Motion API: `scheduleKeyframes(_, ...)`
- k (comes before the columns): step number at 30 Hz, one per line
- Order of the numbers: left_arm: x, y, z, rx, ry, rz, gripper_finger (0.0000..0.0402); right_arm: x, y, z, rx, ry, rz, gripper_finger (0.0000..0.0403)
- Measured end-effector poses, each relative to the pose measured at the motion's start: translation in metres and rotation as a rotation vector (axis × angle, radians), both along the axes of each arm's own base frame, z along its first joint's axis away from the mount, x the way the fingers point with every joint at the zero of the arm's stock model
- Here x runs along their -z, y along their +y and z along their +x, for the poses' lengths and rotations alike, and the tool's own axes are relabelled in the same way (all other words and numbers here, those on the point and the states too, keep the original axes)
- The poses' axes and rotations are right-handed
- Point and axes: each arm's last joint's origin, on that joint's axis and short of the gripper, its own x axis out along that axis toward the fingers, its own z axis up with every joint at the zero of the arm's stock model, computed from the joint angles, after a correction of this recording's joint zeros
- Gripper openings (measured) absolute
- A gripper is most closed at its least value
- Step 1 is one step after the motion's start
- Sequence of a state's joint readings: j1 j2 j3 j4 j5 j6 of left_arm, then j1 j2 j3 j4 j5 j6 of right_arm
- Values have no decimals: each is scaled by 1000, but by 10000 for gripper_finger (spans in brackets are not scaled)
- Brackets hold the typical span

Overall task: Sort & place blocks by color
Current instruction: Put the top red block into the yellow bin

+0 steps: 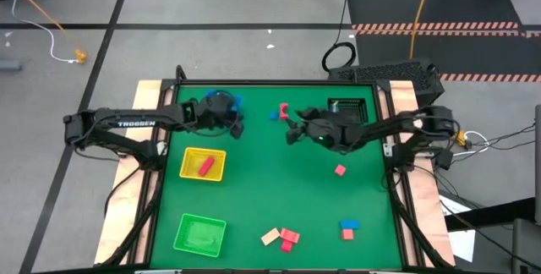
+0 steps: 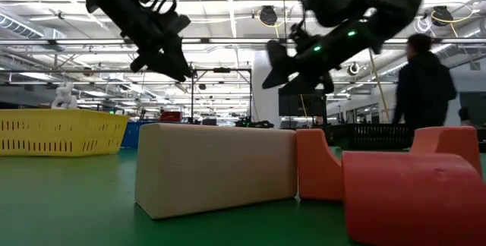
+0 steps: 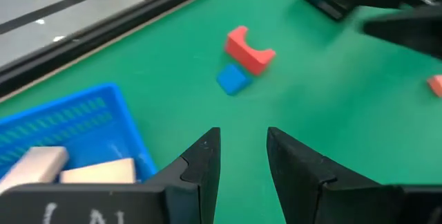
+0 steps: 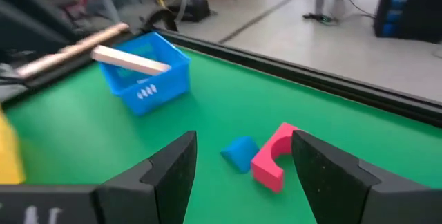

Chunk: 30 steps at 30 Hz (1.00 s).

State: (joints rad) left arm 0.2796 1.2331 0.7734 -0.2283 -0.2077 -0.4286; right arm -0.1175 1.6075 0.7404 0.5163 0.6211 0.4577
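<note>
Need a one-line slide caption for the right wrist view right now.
Open right pincer above a blue block and red arch block, blue tray beyond.

Desk [image 1: 254, 198]: green surface, pale wood border. Blue tray [image 4: 145, 72]: slotted walls, holding tan wooden blocks [image 3: 41, 165]. Yellow tray [image 1: 203, 165]: holds one red block [image 1: 205, 167]. Green tray [image 1: 200, 232]: bright green. Arch block [image 4: 273, 160]: red-pink, beside a blue block [image 4: 240, 152]. Near edge: tan bar [image 2: 216, 168], orange-red blocks [image 2: 414, 197]. Both arms: black.
</note>
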Motion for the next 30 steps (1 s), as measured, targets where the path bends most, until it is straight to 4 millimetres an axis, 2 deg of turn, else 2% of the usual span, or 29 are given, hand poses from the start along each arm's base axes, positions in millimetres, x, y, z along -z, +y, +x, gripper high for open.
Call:
scheduleKeyframes(5,0,-17,5,66,-3,-5,122,7,-23,18,71,68,96,226)
scheduleKeyframes(10,0,-29,7,112,-5,-8,122,19,-48,32,30,30,291,226)
scheduleKeyframes(13,0,-34,8,130,-5,-8,122,27,-59,39,31,23,337,227)
scheduleKeyframes(25,0,-39,9,147,-5,-9,122,52,-77,45,96,66,374,227)
scheduleKeyframes(30,0,-39,9,146,-6,-8,122,51,-78,44,89,80,352,226)
